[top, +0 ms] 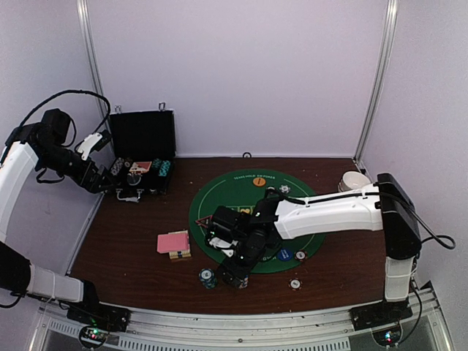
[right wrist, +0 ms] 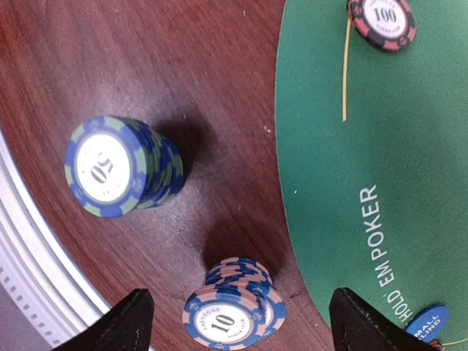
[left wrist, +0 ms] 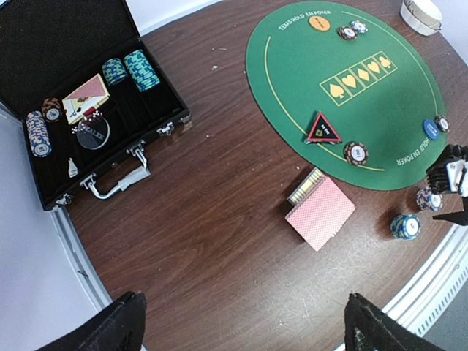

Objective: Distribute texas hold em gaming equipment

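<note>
On the wood just off the green mat, a slumped stack of blue-and-peach "10" chips stands between the fingers of my right gripper. The gripper is open and neither finger touches the stack. A blue-green "50" chip stack stands beside it. From above, my right gripper hides the "10" stack. The pink-backed cards lie left of the mat, and the black-red triangle marker and a red chip rest on it. My left gripper is open and empty, high by the case.
The open black case at the back left holds more chips and cards. An orange disc and a blue disc lie on the mat. A white bowl stands at the back right. A lone chip lies near the front edge.
</note>
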Robot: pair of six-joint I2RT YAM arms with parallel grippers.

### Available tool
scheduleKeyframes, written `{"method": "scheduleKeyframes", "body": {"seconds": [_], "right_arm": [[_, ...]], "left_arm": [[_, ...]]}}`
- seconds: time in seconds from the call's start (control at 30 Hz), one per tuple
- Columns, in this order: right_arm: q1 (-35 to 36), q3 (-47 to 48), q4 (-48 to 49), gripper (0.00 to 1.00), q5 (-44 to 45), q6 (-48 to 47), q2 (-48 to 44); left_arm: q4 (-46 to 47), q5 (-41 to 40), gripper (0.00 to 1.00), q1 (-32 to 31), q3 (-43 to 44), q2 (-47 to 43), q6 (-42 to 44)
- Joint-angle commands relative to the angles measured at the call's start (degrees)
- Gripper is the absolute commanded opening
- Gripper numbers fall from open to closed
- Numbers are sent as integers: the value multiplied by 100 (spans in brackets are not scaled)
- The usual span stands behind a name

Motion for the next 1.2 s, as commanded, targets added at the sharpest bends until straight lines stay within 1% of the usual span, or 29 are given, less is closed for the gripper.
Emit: {"method": "scheduleKeyframes", "body": {"seconds": [0.0,0.27,0.5,0.77,1.0,1.07,1.17], "right_arm": [[151,-224,-72,87,-4,-58,-226],[177,-256,-73,85,-33,-39,-137],[177,-340,-90,76,-42,-39,-151],[175,-344,-106,70,-10,-73,-127],[177,-274,-103,57,60,-97,-88],[175,-259,-107,55,72,-101,-80],[174,-254,-147,55,117,-112,-22]], "left_arm": [[7,95,98,34,-10,-110,7],[-10,97,98,36,-4,-106,9],[-2,94,98,36,30,-69,9],[-9,100,98,36,34,-40,5],[5,64,98,35,34,-39,17],[-4,73,98,36,34,-28,17],[4,85,97,35,34,-31,18]]}}
